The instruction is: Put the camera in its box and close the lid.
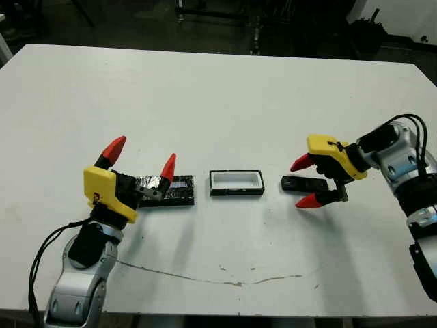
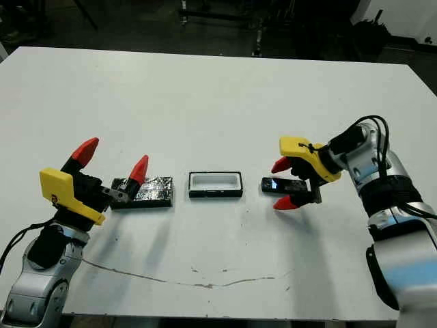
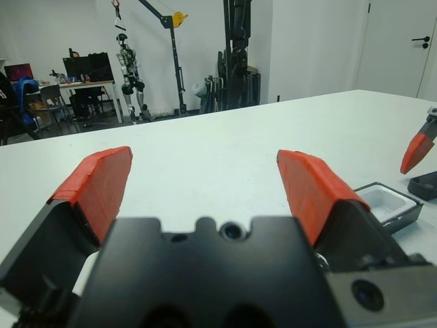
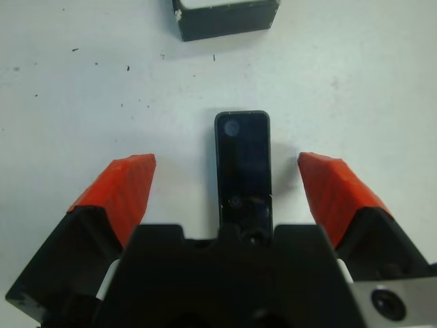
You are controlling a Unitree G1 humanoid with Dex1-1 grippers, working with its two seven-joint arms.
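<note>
Right wrist view: right gripper (image 4: 229,188) spread wide astride the camera (image 4: 243,167) at frame centre, flat on the counter (image 4: 82,89), seemingly lined up to pinch it, box (image 4: 225,15) at top edge.

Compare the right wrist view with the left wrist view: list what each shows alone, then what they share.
Only the right wrist view shows the right gripper from behind, its fingers spread wide on either side of the camera, which lies flat on the table, apart from both.

Only the left wrist view shows the left gripper, open over bare table, and the room beyond with a desk and stands.

Both show the box, empty as far as its white lining shows, the camera's end and the white table.
</note>
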